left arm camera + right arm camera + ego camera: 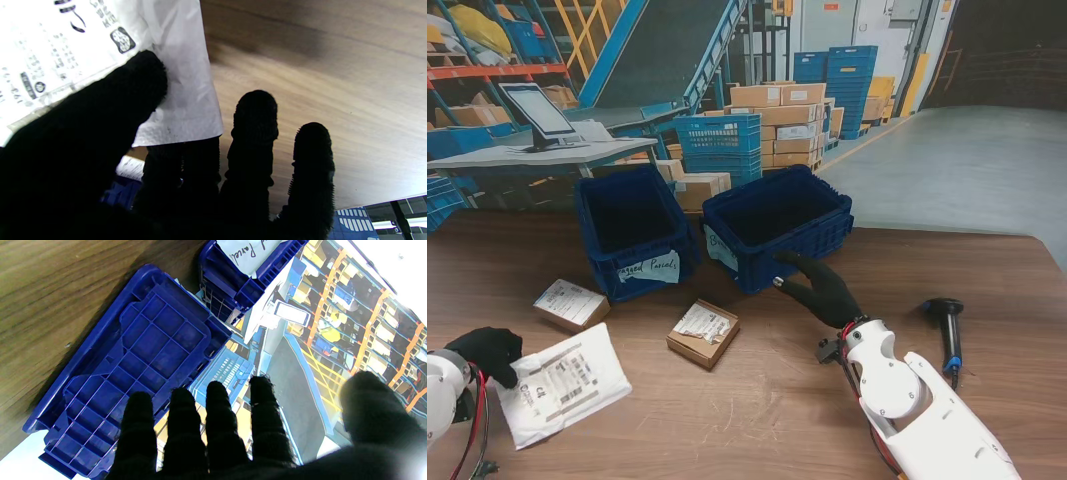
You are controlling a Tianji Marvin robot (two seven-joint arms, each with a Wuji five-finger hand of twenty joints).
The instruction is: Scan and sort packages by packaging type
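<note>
On the left of the table, the left hand is pinching the corner of a white poly mailer lying flat near me. It looks light, floppy and slippery, so an edge pinch suits it. A small box is sitting mid-table. The right hand is hovering, fingers spread and empty, beside the right bin.

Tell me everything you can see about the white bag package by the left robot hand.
The white poly mailer is a soft, wrinkled plastic bag with a printed shipping label on its upper face. It lies flat on the wooden table, near the left front edge. The left robot hand, in a black glove, pinches its corner, thumb on top. Nothing else touches it.
</note>
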